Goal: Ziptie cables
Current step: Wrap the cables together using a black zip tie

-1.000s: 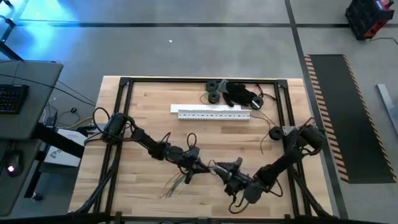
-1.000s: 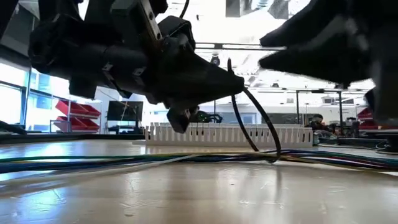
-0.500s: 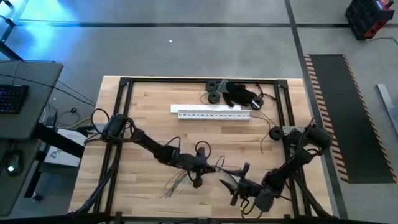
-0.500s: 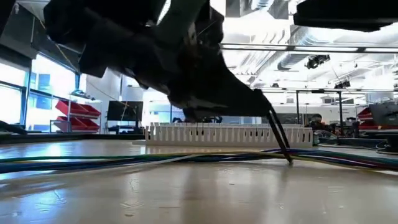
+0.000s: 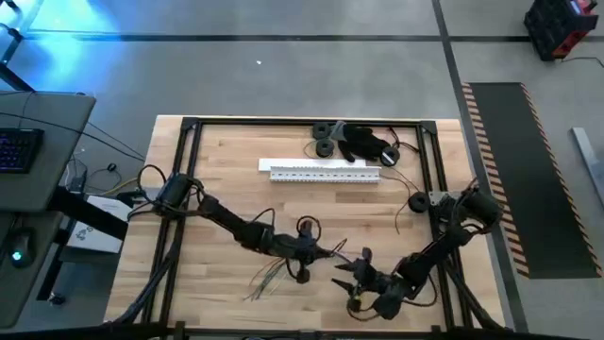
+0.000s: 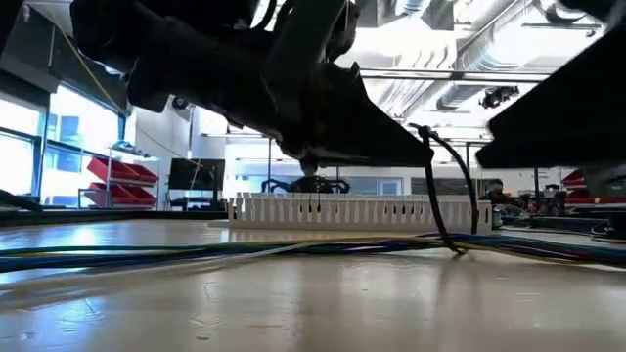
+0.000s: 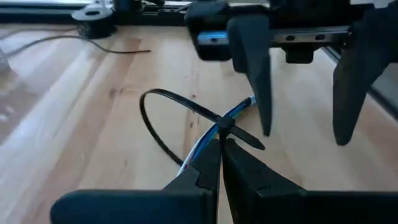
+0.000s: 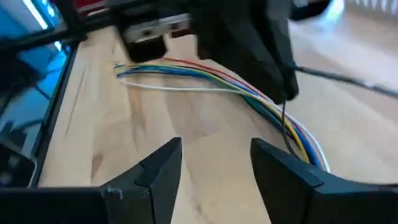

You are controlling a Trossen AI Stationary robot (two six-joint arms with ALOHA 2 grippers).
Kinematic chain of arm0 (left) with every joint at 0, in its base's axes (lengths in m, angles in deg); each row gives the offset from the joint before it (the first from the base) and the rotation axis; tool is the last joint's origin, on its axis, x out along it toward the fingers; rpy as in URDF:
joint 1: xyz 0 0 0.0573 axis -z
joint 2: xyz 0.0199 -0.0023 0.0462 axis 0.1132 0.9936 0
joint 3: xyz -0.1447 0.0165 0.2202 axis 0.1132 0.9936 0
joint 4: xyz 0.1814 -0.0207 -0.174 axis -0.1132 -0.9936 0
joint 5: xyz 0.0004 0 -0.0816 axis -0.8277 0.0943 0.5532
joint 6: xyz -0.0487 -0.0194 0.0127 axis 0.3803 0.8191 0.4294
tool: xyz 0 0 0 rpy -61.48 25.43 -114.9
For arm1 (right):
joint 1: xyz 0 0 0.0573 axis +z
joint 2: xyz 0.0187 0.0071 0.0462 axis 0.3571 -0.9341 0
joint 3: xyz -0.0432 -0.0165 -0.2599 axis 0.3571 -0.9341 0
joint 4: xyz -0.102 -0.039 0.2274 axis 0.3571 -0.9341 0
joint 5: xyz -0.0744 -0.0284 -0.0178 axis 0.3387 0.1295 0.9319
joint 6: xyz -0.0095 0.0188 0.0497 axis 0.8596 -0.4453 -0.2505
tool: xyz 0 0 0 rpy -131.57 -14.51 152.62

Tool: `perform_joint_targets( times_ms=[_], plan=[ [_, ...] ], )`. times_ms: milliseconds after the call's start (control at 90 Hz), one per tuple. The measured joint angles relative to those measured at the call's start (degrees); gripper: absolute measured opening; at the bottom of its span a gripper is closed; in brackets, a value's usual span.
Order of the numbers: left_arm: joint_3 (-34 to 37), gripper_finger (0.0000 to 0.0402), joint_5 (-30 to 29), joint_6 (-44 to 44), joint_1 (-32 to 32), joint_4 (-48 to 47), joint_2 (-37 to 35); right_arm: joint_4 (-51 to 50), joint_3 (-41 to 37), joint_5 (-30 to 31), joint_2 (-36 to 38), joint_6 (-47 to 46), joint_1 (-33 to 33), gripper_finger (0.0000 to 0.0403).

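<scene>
Two grippers near cables (image 8: 249, 93); no legible writing.

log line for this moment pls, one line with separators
step: ziptie looped round cables | left gripper: shut on zip tie at cables | right gripper: open, facing the bundle, apart | tie loop: still wide

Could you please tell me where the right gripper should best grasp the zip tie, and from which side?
Probably the short free tail of the zip tie, jutting past its head toward the right gripper. The left gripper pinches it beside the head, and the loop circles the cables, so approach from the tail side, fingers straddling it.
</scene>
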Motion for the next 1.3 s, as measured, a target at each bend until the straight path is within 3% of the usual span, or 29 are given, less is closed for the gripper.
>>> perform_joint_targets(
  times_ms=[267,500,700,789,856,944,1122,1200,1300],
  plan=[
    [-0.02,0.0000,-0.06,-2.51,1.15,0.74,0.00,-0.22,-0.03,-0.22,1.15,8.22,-0.02,0.0177],
    [-0.02,0.0000,-0.34,-2.10,1.37,1.25,0.00,-0.37,-0.02,1.68,6.53,27.92,-0.14,0.0177],
    [-0.02,0.0000,-0.62,-1.91,1.37,1.66,0.00,-5.24,-0.04,-0.11,8.67,28.28,-1.55,0.0177],
    [-0.02,0.0000,-0.58,-1.56,1.39,1.65,0.00,-6.51,-0.04,3.65,10.38,26.22,-0.15,0.0177],
    [-0.02,0.0000,-0.36,-0.82,1.39,1.42,0.00,-9.19,-0.04,9.30,12.03,20.59,1.23,0.0177],
    [-0.02,0.0000,-0.36,-0.57,1.39,1.44,0.00,-19.37,-0.01,13.94,15.23,3.31,2.37,0.0177],
    [-0.02,0.0000,-0.32,-0.33,1.58,1.58,0.00,-50.68,-1.50,4.83,16.64,-33.89,0.77,0.0177],
    [-0.02,0.0000,-0.25,0.06,1.95,1.60,0.00,-52.33,-5.30,3.52,16.37,-43.14,0.01,0.0177],
    [-0.02,0.0000,-0.11,0.06,2.39,1.63,0.00,-46.28,-12.02,1.05,16.35,-47.94,-2.30,0.0177]
  ],
)
